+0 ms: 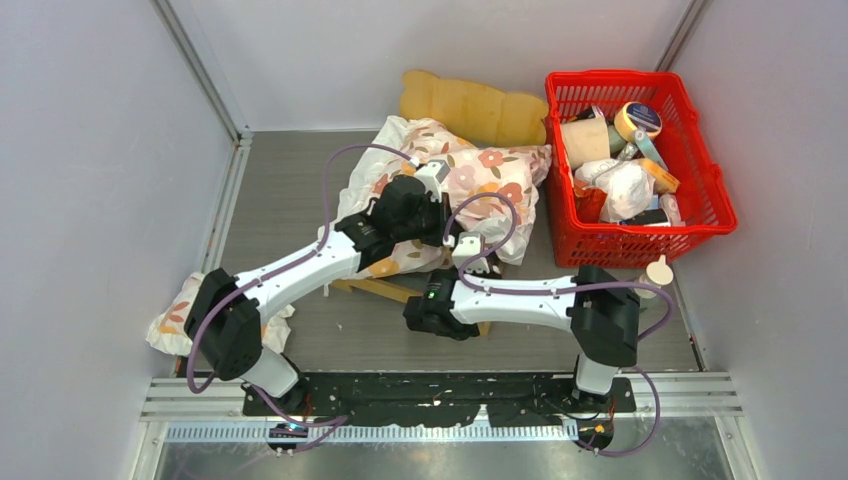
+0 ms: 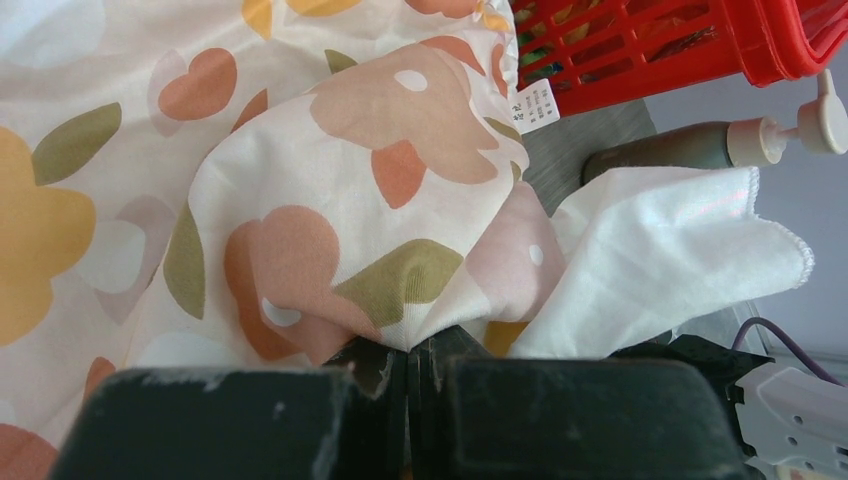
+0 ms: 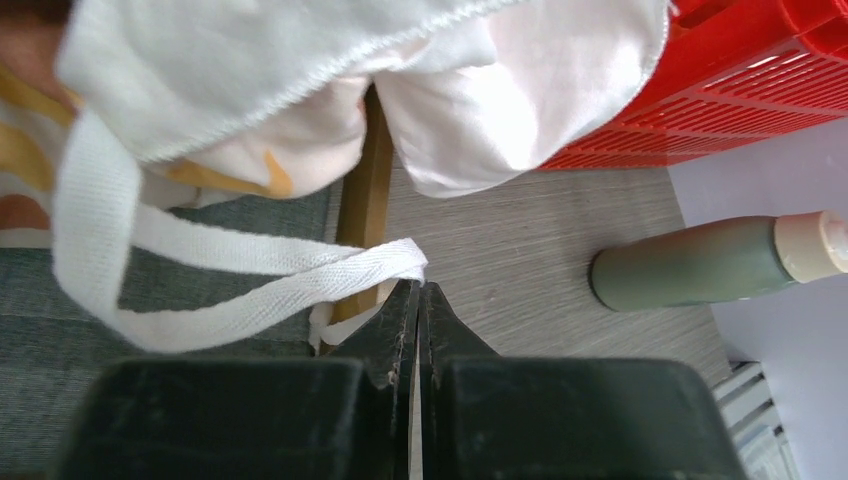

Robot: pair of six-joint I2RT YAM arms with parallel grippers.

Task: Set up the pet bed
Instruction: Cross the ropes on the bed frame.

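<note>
The pet bed's scalloped light-wood headboard (image 1: 475,105) stands at the back. A wood rail (image 1: 385,290) shows under my arms. The right wrist view shows the bed's dark grey surface (image 3: 150,300) and a side rail (image 3: 365,200). The white floral cushion (image 1: 470,175) lies bunched over the bed. My left gripper (image 1: 438,218) is shut on a fold of the floral cushion (image 2: 400,200), pinched at the fingertips (image 2: 385,365). My right gripper (image 1: 468,258) is shut on the end of the cushion's white woven strap (image 3: 300,275), just above the rail's edge.
A red plastic basket (image 1: 700,215) full of items stands at the right. A green pump bottle (image 3: 700,265) stands on the table beside it, also seen in the left wrist view (image 2: 680,150). Another piece of floral cloth (image 1: 175,315) lies by the left arm's base.
</note>
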